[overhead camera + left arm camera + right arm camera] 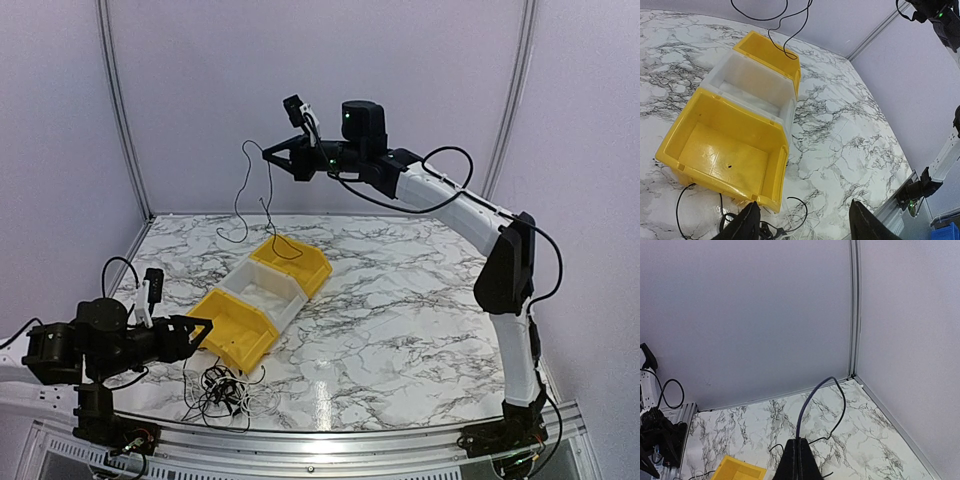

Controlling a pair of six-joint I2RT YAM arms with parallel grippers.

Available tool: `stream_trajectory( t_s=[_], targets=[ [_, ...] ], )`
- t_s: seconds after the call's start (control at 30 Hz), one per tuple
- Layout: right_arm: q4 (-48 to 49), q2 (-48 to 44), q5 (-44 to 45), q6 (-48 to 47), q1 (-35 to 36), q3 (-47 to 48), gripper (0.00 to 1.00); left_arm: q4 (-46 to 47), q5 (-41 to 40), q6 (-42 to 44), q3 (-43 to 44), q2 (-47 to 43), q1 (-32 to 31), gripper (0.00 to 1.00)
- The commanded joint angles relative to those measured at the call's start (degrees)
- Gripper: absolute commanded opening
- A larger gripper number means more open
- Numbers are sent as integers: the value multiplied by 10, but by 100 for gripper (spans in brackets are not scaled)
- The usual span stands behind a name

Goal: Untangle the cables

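From above, the right claw (268, 154) is pinching one cable (238, 200) high over the far bin (300, 262), its length hanging down. The tangle (222, 390) is lying at the table's (400, 330) near edge, beside the spread left claw (205, 326). Left wrist: the tangle (767, 231) is sitting just beneath its fingers (747, 222). Right wrist: the cable (801, 412) is sticking up from pressed-together jaws.

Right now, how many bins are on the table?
3 in a diagonal row: yellow bin at the front, white bin in the middle, second yellow bin farthest back. None looks hidden.
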Motion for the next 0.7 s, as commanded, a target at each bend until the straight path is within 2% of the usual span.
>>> stream_trajectory(
  t_s=[0.0, 0.67],
  targets=[
    [7, 6, -6, 7, 0, -2, 0, -7, -10, -4, -7, 0, -3, 64],
    [-7, 52, 26, -2, -71, -32, 0, 3, -14, -21, -15, 16, -3, 64]
  ],
)
